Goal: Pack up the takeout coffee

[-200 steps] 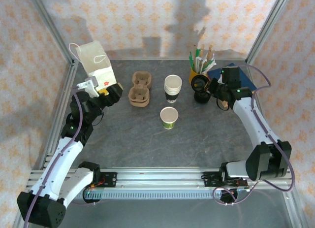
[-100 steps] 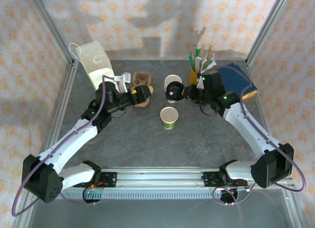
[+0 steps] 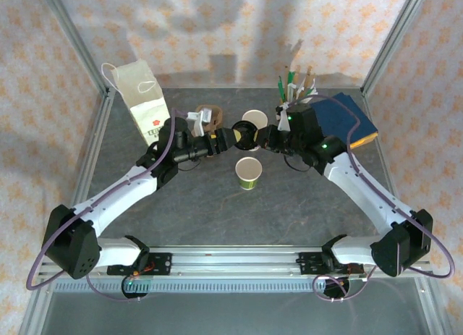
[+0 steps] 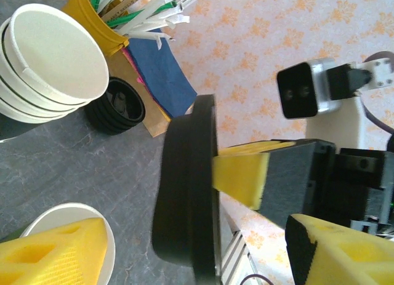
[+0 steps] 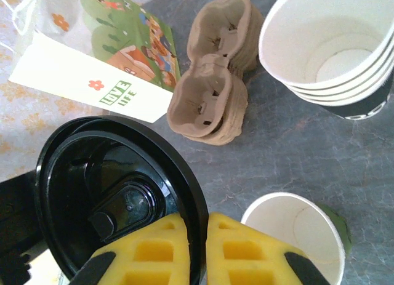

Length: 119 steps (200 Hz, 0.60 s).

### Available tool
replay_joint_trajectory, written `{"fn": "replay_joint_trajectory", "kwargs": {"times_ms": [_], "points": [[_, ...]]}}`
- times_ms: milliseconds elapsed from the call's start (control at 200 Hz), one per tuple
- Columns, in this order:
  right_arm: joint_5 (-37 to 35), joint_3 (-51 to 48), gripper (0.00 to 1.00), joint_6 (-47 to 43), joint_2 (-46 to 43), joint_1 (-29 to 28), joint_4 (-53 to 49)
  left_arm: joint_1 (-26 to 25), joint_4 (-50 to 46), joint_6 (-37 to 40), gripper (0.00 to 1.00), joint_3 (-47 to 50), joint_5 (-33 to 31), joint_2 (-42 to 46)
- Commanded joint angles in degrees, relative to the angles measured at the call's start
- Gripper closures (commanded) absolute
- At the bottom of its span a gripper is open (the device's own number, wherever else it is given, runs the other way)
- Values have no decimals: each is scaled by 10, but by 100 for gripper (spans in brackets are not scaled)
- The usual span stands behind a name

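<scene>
right end effector (image 5: 196, 237) pinching black lid (image 5: 104, 180) by rim, mid-air | left end effector (image 4: 191, 248) spread astride black lid, contact unclear | coffee cup (image 3: 248, 173) lidless, upright, desk (image 3: 181, 205) centre, cropped in wrist views

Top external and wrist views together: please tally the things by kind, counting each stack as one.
Paper bag: 1
Cup carrier: 1
White cup stack: 1
Open paper cup: 1
Single black lid: 1
Black lid stack: 1
Yellow cup of straws: 1
Blue napkin pile: 1
Total: 8
</scene>
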<state>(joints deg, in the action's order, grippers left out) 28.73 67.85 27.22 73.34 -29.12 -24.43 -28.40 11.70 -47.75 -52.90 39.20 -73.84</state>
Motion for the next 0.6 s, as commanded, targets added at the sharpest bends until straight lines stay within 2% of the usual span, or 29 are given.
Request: {"fn": "replay_joint_trajectory", "kwargs": {"times_ms": [0, 315, 395, 591], "points": [[10, 19, 90, -4, -9, -6, 12, -4, 69, -26, 27, -9, 36, -4], [14, 11, 90, 4, -2, -25, 27, -5, 73, -23, 38, -11, 30, -8], [12, 11, 90, 5, -2, -27, 28, -5, 68, -20, 46, -11, 24, -8], [5, 12, 89, 4, -4, -28, 25, -5, 67, -16, 56, -9, 17, -4]]}}
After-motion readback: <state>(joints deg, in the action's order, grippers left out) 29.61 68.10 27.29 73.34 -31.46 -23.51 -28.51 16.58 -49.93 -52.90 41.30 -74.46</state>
